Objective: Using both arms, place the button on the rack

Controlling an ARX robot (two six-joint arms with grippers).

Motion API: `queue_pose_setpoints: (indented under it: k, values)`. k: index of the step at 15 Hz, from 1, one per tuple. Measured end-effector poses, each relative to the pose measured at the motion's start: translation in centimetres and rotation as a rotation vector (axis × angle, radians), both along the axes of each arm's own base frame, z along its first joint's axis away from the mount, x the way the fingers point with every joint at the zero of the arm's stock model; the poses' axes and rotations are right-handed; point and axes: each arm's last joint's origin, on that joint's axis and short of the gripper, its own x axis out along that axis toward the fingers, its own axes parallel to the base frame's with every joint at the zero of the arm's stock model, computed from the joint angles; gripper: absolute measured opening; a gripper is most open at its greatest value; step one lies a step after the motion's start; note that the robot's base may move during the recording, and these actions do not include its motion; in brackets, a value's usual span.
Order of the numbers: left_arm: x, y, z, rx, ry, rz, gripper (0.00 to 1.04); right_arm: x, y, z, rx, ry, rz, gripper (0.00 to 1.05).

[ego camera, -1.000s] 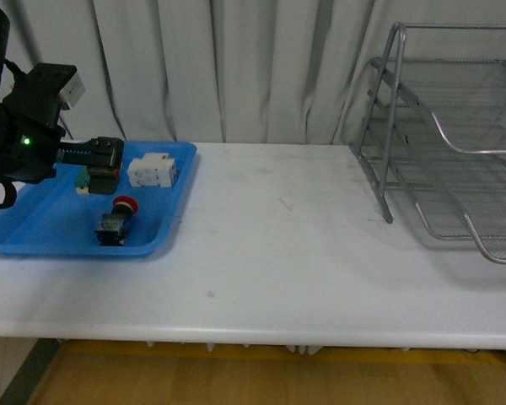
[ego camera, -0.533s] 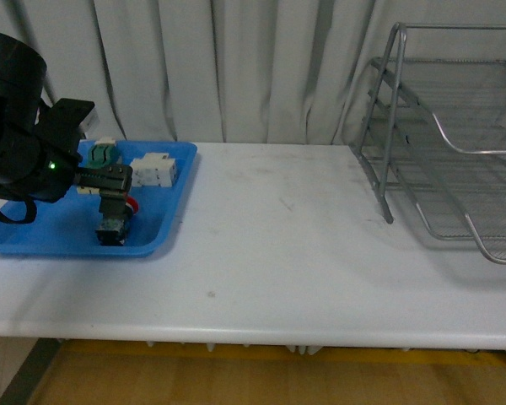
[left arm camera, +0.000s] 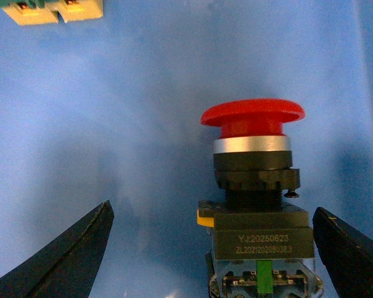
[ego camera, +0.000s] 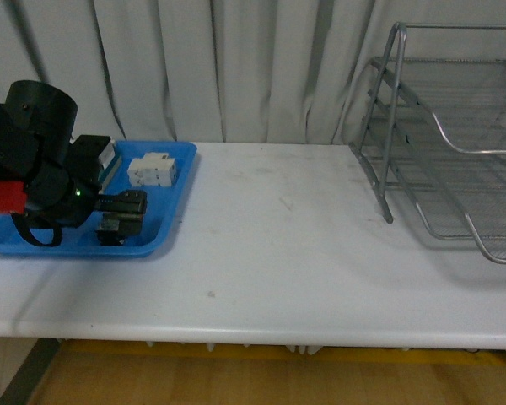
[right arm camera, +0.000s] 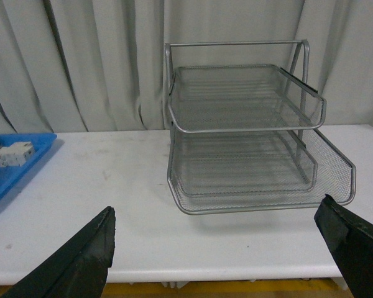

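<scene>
Between spread tips of left tool (left arm camera: pixel 211 210), button (left arm camera: pixel 253 155).

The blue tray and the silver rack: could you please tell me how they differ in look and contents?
The blue tray is flat, solid plastic on one level; the rack is silver wire mesh, stacked in tiers in a tubular frame and far taller. The blue tray holds the button and a white component; no parts show on the rack. Both rest on the white table.
</scene>
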Motion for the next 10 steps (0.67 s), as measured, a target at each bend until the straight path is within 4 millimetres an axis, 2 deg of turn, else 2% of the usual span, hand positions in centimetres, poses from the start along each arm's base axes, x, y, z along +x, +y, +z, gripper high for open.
queue_pose_setpoints:
  k: [2, 7, 9, 10]
  values:
    - [0.08, 0.00, -0.46, 0.001, -0.002, -0.001, 0.96, 0.00, 0.00, 0.00, 0.000, 0.000, 0.000, 0.98]
    - [0.12, -0.15, -0.42, -0.015, -0.007, -0.014, 0.46, 0.00, 0.00, 0.00, 0.000, 0.000, 0.000, 0.98]
    - [0.11, -0.14, -0.08, -0.018, -0.011, -0.016, 0.37, 0.00, 0.00, 0.00, 0.000, 0.000, 0.000, 0.98]
    - [-0.02, -0.11, 0.17, -0.021, -0.013, -0.017, 0.36, 0.00, 0.00, 0.00, 0.000, 0.000, 0.000, 0.98]
